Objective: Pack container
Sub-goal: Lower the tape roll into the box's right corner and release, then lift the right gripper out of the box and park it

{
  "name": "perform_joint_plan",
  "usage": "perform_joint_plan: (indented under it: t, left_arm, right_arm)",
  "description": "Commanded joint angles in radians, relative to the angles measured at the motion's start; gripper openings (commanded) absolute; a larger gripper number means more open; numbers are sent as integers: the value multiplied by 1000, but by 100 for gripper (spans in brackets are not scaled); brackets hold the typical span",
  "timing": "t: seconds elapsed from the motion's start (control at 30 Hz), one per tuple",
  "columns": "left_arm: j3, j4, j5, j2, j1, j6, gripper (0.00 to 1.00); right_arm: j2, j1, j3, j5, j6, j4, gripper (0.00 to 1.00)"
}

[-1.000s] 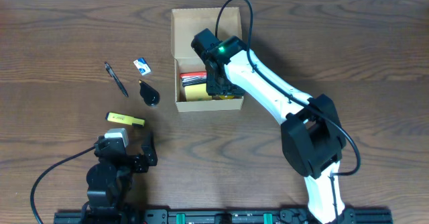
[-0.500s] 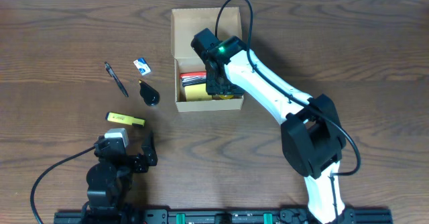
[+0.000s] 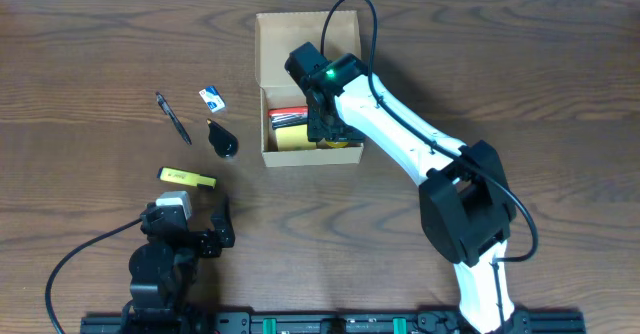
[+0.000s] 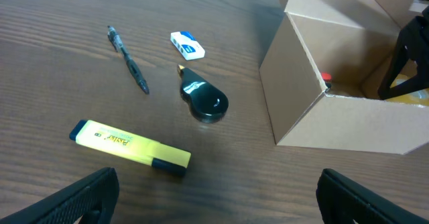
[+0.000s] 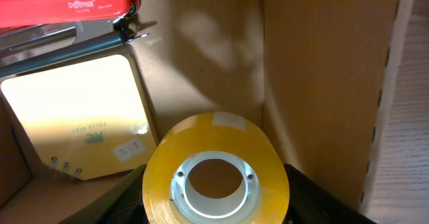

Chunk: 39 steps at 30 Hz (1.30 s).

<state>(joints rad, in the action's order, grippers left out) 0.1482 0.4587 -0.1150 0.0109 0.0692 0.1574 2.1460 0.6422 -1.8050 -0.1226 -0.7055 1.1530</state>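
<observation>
The container (image 3: 283, 47) is a tan cardboard box with its flap lid open toward the far side; it also shows at the right of the left wrist view (image 4: 348, 120). My right gripper (image 3: 325, 124) reaches down into it. In the right wrist view, my right gripper (image 5: 216, 198) has its fingers against both sides of a yellow roll of tape (image 5: 221, 131), low in the box's corner. Beside the roll lie a yellow sticky-note pad (image 5: 80, 110) and a red stapler (image 5: 67, 9). My left gripper (image 4: 218, 197) hangs wide open over bare table, holding nothing.
Left of the box on the wooden table lie a pen (image 4: 127, 49), a small white and blue eraser (image 4: 187, 44), a black teardrop-shaped object (image 4: 204, 100) and a yellow highlighter (image 4: 127, 143). The box wall (image 5: 322, 63) stands close on the right of the tape.
</observation>
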Motion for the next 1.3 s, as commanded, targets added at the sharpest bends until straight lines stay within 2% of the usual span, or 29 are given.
perform_joint_plan:
  t: [0.0, 0.37, 0.5, 0.63, 0.8, 0.93, 1.1, 1.2, 1.27]
  left_arm:
    - [-18, -3, 14, -7, 4, -4, 95]
    - [-18, -3, 14, -7, 4, -4, 95]
    - [-18, -3, 14, -7, 4, -4, 95]
    - [-18, -3, 14, -7, 4, -4, 95]
    - [-18, -3, 14, -7, 4, -4, 95]
    - [-18, -3, 14, -7, 4, -4, 95]
    - [-18, -3, 14, -7, 4, -4, 95]
    - [-18, -3, 14, -7, 4, -4, 95]
    - [-18, -3, 14, -7, 4, -4, 95]
  right_arm:
    - [16, -9, 2, 0, 8, -2, 61]
    - [16, -9, 2, 0, 7, -3, 63]
    - [16, -13, 0, 1, 4, -54, 61]
    - [14, -27, -44, 27, 3, -115, 52]
    - [13, -49, -173, 26, 5, -117, 35]
    - [13, -74, -267, 26, 18, -117, 28]
    - [13, -108, -351, 26, 97, -118, 16]
    - [12, -130, -394, 25, 177, -116, 3]
    - [12, -146, -420, 20, 255, -106, 1]
